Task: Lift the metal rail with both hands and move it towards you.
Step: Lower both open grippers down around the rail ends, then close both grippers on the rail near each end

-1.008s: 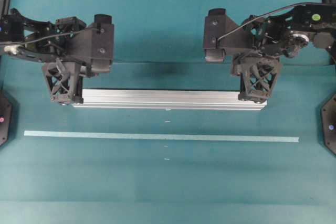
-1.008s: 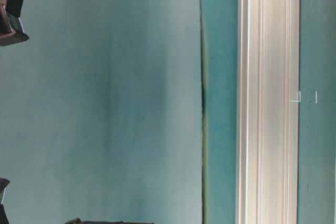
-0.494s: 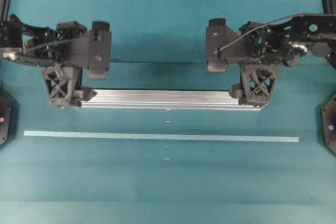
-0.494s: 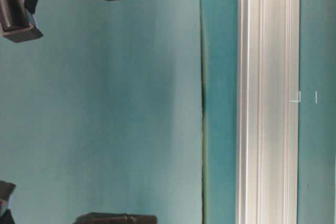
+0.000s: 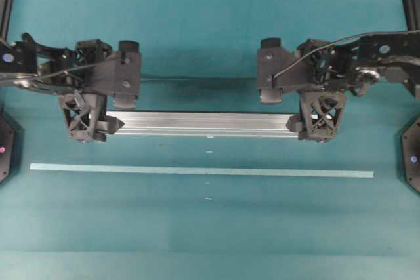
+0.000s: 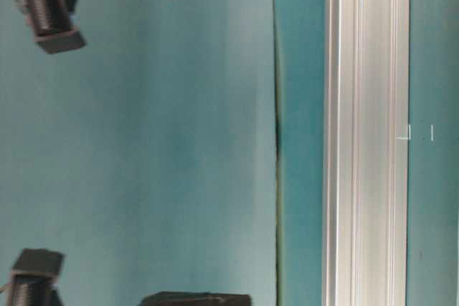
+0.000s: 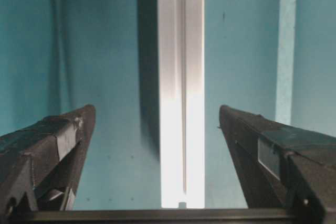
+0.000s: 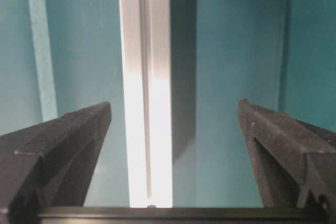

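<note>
**A:** Both arms are over the teal table (image 5: 210, 227), one at each end of the metal rail (image 5: 203, 124). The left gripper (image 7: 157, 124) is spread wide: in its wrist view the two black fingers (image 7: 47, 145) stand well apart, with the rail running straight out between them and teal surface showing on either side of it.

**B:** Same on the other side. The right gripper (image 8: 173, 119) is wide open too, fingertips (image 8: 278, 140) clear of the rail on both flanks. Neither one is gripping anything.

**A:** So the rail lies flat on the table, its left end under the left gripper and its right end under the right gripper. From above, the lattice fingers cover each end.

**B:** In the table-level view the rail fills the right side as a bright grooved strip resting on the surface. Parts of both arms show at the top and bottom left edges, away from it.

**A:** On the near side of both grippers, apart from the rail and parallel to it, lies a thin pale tape strip (image 5: 197, 171). A few tiny white marks (image 5: 209, 152) sit near it.
</note>
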You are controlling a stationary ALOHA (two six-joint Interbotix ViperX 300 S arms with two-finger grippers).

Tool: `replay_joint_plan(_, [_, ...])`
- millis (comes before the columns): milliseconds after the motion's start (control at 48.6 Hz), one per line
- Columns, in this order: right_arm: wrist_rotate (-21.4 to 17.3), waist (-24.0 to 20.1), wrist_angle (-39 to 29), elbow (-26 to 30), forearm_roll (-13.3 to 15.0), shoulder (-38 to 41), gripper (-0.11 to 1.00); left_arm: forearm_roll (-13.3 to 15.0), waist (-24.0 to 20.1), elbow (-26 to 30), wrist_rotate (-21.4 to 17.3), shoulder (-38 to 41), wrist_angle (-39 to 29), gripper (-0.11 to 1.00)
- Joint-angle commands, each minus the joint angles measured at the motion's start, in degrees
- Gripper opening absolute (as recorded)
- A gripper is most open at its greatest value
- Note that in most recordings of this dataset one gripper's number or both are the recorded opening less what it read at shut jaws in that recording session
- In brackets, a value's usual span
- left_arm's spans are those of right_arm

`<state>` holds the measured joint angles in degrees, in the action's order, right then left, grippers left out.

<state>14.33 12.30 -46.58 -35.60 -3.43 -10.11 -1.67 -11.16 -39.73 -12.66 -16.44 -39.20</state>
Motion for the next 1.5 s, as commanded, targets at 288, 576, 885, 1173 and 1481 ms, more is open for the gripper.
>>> replay_joint_plan(288, [0.35, -2.02, 4.83, -2.11, -1.93, 3.6, 1.0, 0.0, 0.09, -0.26, 0.79, 4.22, 3.52, 0.98])
replay_joint_plan(576, [0.26, -2.37, 8.88, -4.22, -2.29, 5.27, 1.0, 0.0, 1.14, -2.37, 1.14, 5.45, 7.29, 0.98])
replay_joint_plan(885, [0.35, -2.37, 10.63, -5.27, -2.29, 6.94, 1.0, 0.0, 0.97, -2.81, 1.41, 8.26, 10.81, 0.98])
replay_joint_plan(1173, [0.53, -1.85, 14.24, -6.94, -2.29, 8.79, 1.0, 0.0, 0.7, -3.87, 1.58, 11.43, 13.01, 0.98])
replay_joint_plan(1481, [0.53, -1.14, 17.31, -8.09, -2.29, 10.46, 1.0, 0.0, 0.7, -5.45, 1.93, 14.24, 17.67, 0.98])
